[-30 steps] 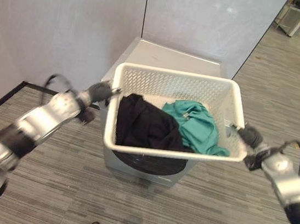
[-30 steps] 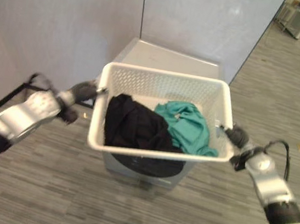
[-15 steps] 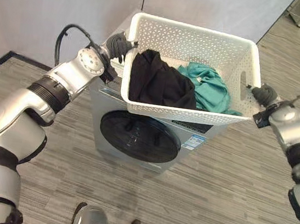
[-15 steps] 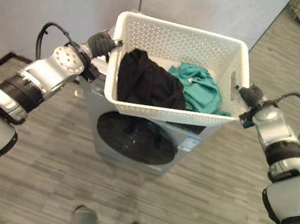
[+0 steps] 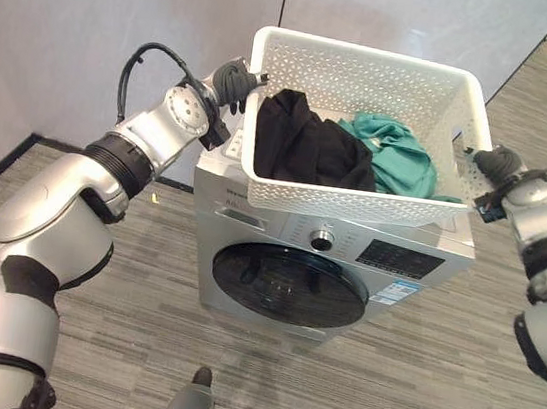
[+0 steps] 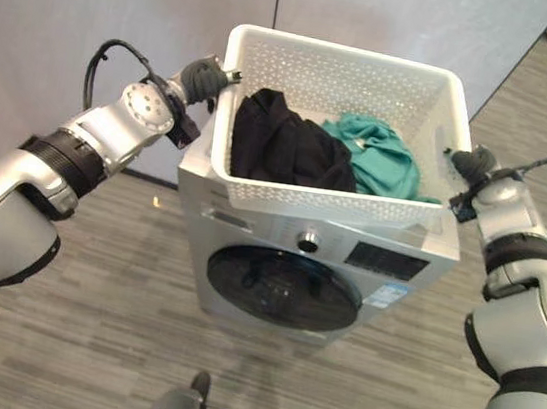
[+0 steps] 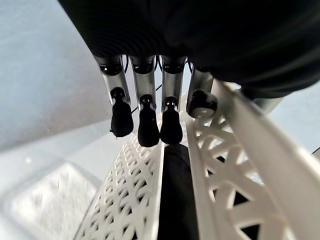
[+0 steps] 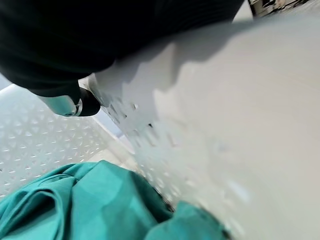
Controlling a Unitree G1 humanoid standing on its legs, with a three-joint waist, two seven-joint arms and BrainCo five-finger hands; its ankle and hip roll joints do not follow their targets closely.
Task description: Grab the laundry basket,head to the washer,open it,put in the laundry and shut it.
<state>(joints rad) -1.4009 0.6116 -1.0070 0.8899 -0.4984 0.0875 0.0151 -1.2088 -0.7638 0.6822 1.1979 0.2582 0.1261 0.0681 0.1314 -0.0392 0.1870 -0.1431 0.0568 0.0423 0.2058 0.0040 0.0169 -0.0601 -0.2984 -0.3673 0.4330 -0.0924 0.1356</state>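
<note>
Basket [image 5: 354, 203] is held just above the washer [image 5: 247, 252] at frame center, wall behind, open floor [image 5: 414, 364] in front. Left hand [image 5: 231, 83] and right hand [image 5: 493, 163] clamp its ends; black clothes [image 5: 306, 148] and teal clothes [image 5: 400, 161] inside.

Washer [image 5: 326, 262] (silver) on floor [image 5: 451, 389], basket [image 5: 350, 199] held above.

Basket [image 5: 354, 203] held over washer [image 5: 325, 272], clothes [image 5: 311, 149] inside

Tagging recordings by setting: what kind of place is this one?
Probably a lab or office mock-up, not a home laundry room: a lone front-loading washing machine stands against plain grey partition walls on grey plank flooring.
</note>
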